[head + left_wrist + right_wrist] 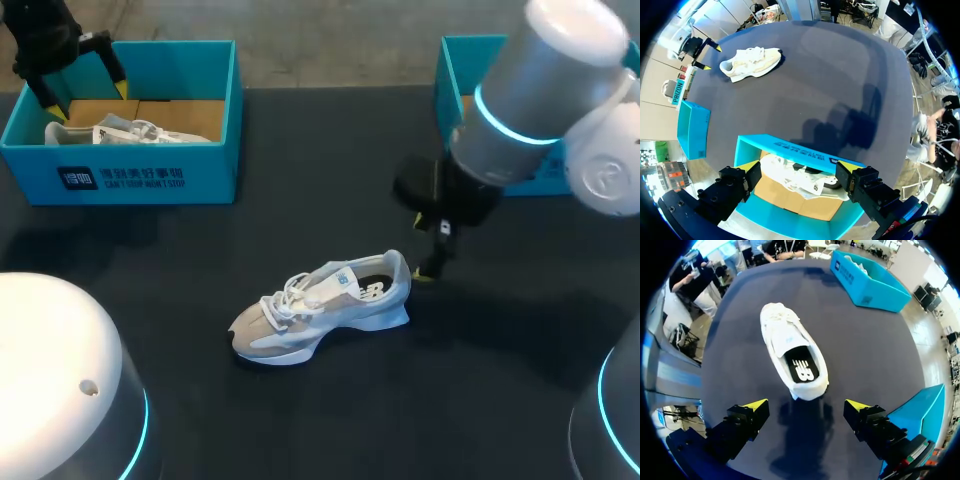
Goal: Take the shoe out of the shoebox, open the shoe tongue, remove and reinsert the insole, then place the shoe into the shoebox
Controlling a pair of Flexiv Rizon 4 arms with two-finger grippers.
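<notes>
A white and grey shoe [325,305] lies on its sole in the middle of the black table, toe to the left. My right gripper [425,248] hangs open just behind its heel. In the right wrist view the shoe [790,347] sits ahead of the open gripper [806,407], heel nearest, with its black insole [801,369] showing. My left gripper [85,98] stands open over the teal shoebox [130,175] at the far left. A second white shoe [805,180] lies in that box under the open left gripper [796,167].
Another teal box [455,70] stands at the far right, partly hidden behind my right arm. It also shows beside the right gripper as a teal box [920,410].
</notes>
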